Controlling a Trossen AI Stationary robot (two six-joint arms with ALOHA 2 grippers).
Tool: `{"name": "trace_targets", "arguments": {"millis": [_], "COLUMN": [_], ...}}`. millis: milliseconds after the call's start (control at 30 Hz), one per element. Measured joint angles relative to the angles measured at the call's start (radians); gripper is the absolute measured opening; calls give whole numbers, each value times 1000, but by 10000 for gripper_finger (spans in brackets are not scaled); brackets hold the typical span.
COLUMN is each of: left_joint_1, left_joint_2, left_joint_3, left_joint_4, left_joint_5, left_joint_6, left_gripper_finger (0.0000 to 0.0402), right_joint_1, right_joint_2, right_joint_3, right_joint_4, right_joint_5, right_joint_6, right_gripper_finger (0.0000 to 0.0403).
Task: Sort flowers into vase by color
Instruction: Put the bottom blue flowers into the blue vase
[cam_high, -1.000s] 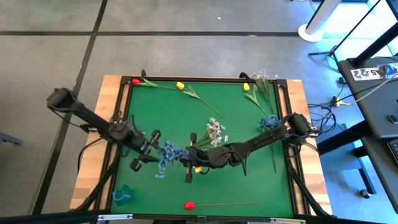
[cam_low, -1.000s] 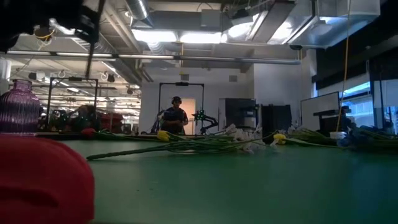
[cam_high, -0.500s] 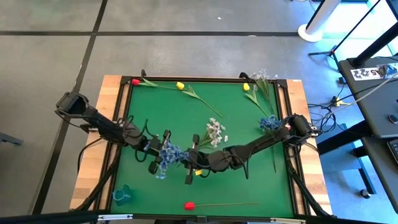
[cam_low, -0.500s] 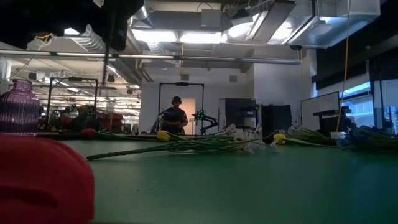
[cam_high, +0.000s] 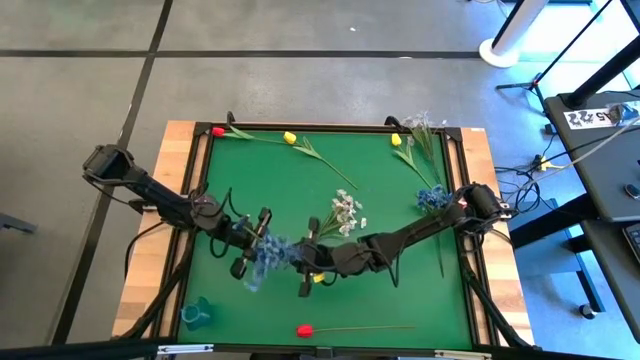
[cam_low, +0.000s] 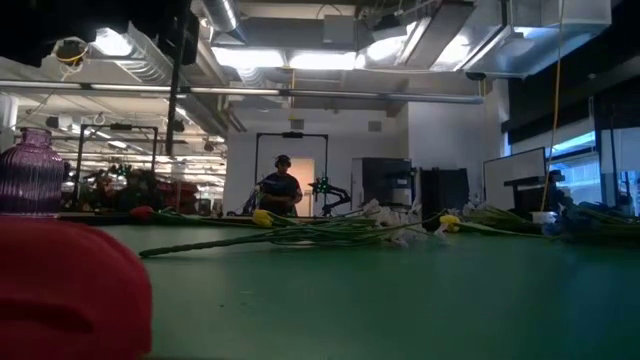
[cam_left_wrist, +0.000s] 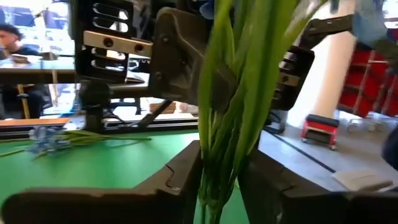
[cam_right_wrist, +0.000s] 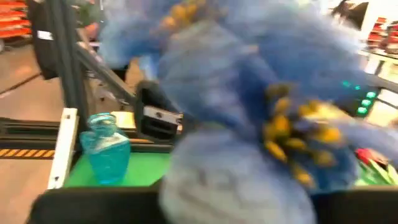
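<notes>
Green mat (cam_high: 390, 210) covers the table inside a wooden border. Far left near corner: teal glass vase (cam_high: 196, 313), upright, well apart from the arms. Left gripper (cam_high: 250, 245) sits left of centre over the mat, fingers (cam_left_wrist: 180, 180) closed on the green stems of a blue blossom cluster (cam_high: 268, 252); in its wrist view the stems (cam_left_wrist: 230, 106) run straight up between both fingers. Right gripper (cam_high: 308, 258) is just beside it at the same cluster; blue petals fill its wrist view, and its fingers are nearly together. White blossom cluster (cam_high: 345, 212) lies just beyond. Red tulip (cam_high: 306, 330) lies at the near edge. Yellow tulips (cam_high: 290, 137) and another blue cluster (cam_high: 432, 197) lie toward the far and right side.
</notes>
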Motion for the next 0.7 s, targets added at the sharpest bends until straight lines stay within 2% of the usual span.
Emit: {"name": "trace_targets", "arguments": {"millis": [133,233,300,433,500,533,633,700], "left_joint_1": [-7,-12,-13,-12,-12,-12,-13,-18], "left_joint_2": [0,-21,-75,-278,-393,-449,-589,-660], "left_joint_3": [0,0,0,0,0,-1,-1,-1], "left_joint_4": [-1,-6,-19,-194,-291,-337,-370,-353], "left_joint_5": [-6,-33,-33,34,130,210,537,709], "left_joint_6": [-6,-70,-89,-78,-104,-118,-158,-196], "left_gripper_finger": [39,11,12,14,14,14,14,14], "right_joint_1": [0,11,30,86,117,135,185,215], "right_joint_2": [-1,-36,-83,-164,-176,-178,-178,-179], "right_joint_3": [0,-1,-1,2,2,1,1,1], "right_joint_4": [-2,-44,-77,-155,-178,-189,-200,-218], "right_joint_5": [-24,-21,-19,-23,-10,8,103,181], "right_joint_6": [0,0,1,2,5,5,6,6], "right_gripper_finger": [113,143,159,177,178,178,173,171]}}
